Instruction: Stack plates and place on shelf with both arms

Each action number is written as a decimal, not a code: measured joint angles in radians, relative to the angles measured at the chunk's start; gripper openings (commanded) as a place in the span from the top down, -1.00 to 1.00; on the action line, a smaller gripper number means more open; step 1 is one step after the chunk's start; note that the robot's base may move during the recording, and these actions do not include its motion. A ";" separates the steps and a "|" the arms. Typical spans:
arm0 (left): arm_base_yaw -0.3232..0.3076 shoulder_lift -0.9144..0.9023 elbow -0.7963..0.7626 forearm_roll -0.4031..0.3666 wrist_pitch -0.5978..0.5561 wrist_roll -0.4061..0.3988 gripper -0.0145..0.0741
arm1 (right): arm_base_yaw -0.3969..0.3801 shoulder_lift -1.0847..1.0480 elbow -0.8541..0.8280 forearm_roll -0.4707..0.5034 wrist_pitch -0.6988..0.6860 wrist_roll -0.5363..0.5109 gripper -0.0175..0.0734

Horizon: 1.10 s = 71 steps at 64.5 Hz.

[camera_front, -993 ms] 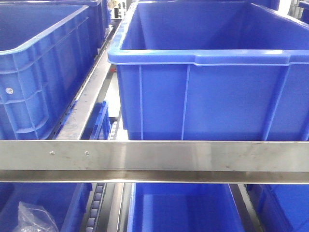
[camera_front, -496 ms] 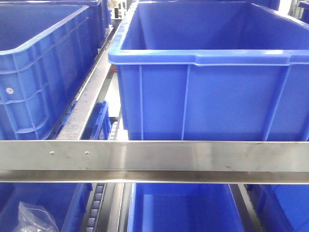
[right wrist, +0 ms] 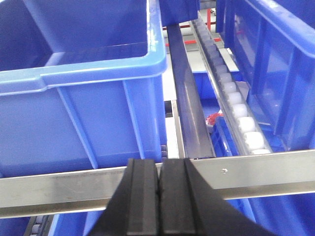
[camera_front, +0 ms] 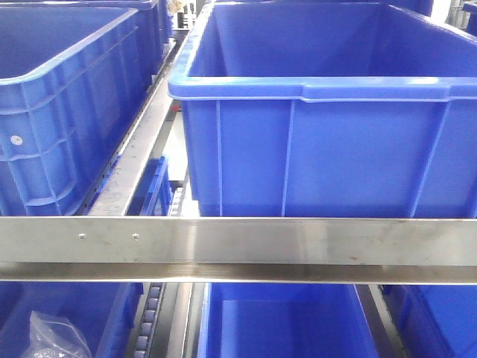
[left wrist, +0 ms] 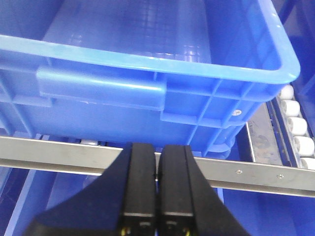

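Your left hand (left wrist: 156, 184) has its two black fingers pressed flat together with nothing between them, and your right hand (right wrist: 159, 196) is closed and bare the same way, each sitting just in front of the shelf's front rail (camera_front: 238, 246). That shelf (right wrist: 189, 113) is brushed stainless steel, its long flat rail showing two small screws left of centre. Behind the rail stands a large blue crate (camera_front: 320, 112) with a smaller blue crate (camera_front: 67, 97) beside it; white rollers (right wrist: 241, 123) run alongside.
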 measured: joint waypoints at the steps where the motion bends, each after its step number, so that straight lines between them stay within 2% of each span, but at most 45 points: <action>1: 0.000 0.000 0.000 0.000 0.000 0.000 0.47 | 0.000 0.000 0.000 0.000 0.002 0.000 0.51; 62: -0.002 0.000 0.000 0.000 0.000 0.000 0.47 | 0.000 0.000 0.000 0.000 0.014 0.001 0.51; 71: 0.012 -0.086 0.019 0.032 0.000 0.002 0.47 | 0.000 0.000 0.000 0.000 0.014 0.001 0.51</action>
